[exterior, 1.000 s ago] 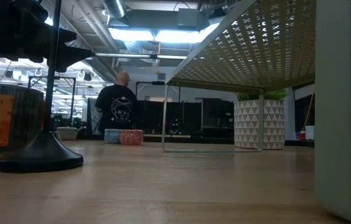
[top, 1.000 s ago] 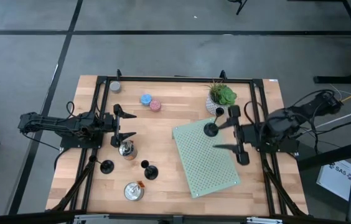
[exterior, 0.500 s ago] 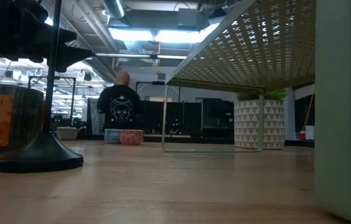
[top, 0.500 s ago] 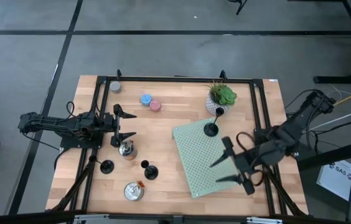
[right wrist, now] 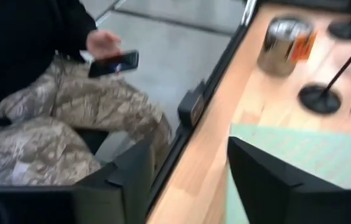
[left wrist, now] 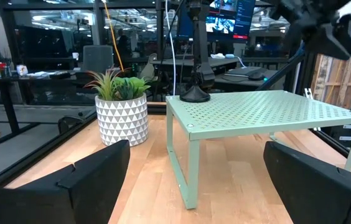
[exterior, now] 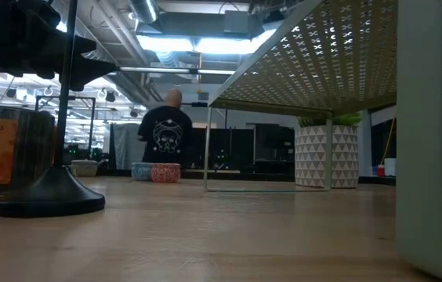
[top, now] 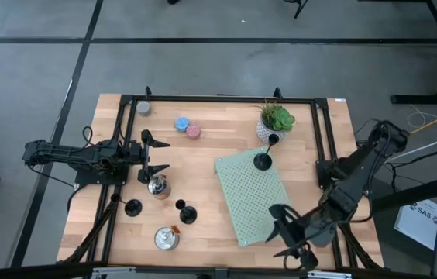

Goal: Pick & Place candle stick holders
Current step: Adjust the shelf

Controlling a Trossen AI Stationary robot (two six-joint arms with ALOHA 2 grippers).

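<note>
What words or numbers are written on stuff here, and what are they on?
"SA5": on the white box on the floor right of the table; the rest of its print is too small to read.
Orange label on the silver tin: too blurred to read.
Print on the person's black shirt: a picture, no readable words.

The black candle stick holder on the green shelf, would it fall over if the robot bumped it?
Probably not from a gentle nudge: the candle stick holder stands on a wide, flat, round base. Its thin, tall stem gives leverage, so a knock up high might tip it. On the perforated green shelf it may slide rather than roll.
</note>
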